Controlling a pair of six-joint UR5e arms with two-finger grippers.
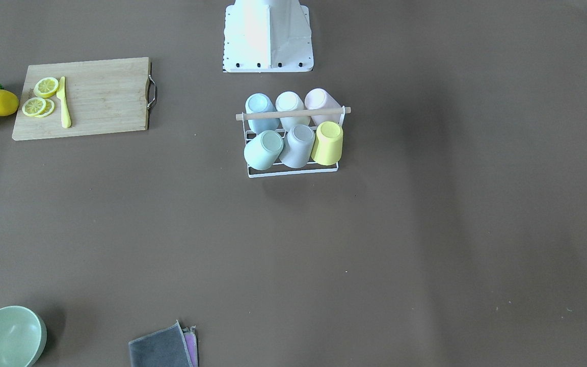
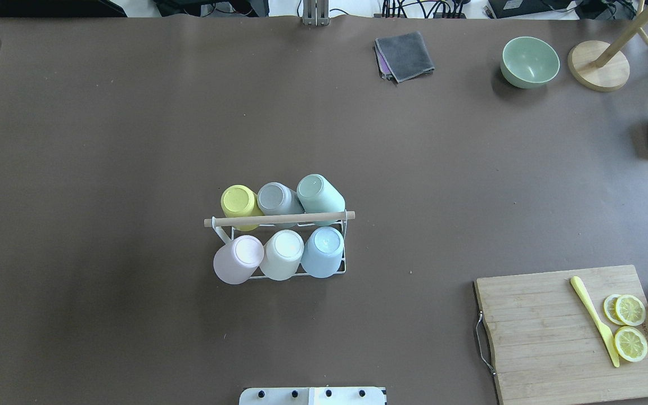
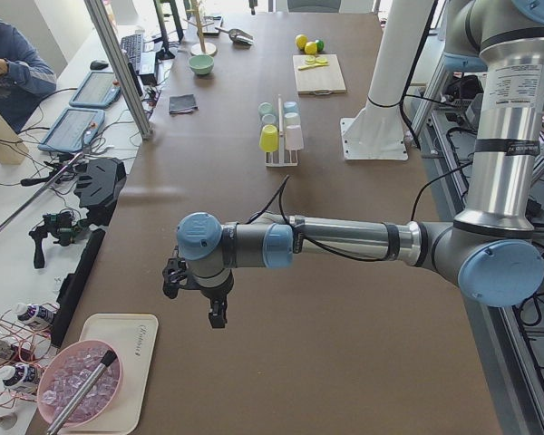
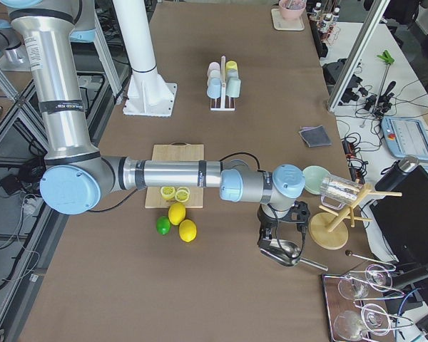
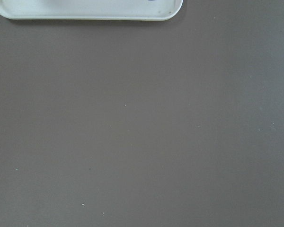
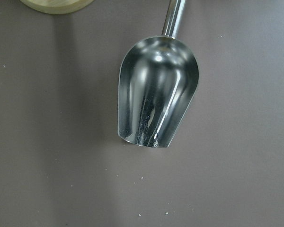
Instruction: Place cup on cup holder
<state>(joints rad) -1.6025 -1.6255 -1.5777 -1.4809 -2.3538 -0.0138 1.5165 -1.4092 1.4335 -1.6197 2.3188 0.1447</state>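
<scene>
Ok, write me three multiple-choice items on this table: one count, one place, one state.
1. How many cups sit on the cup holder? A four; B five; C six.
2. Where does the yellow knife lie? A on the cutting board; B on the cup holder; C inside a cup.
3. How do the cups sit? A mouth up; B bottom up; C stacked in each other.
Key: 1 C, three in each of two rows. 2 A, beside the lemon slices. 3 B, closed bases face the overhead camera.

White rack (image 1: 293, 173) carrying a pale wood rod (image 2: 290, 218), cups (image 2: 324, 250) showing yellow, grey, mint, pink, cream, blue, table (image 2: 104, 140) lying brown, bowl (image 2: 529, 62) gleaming green
</scene>
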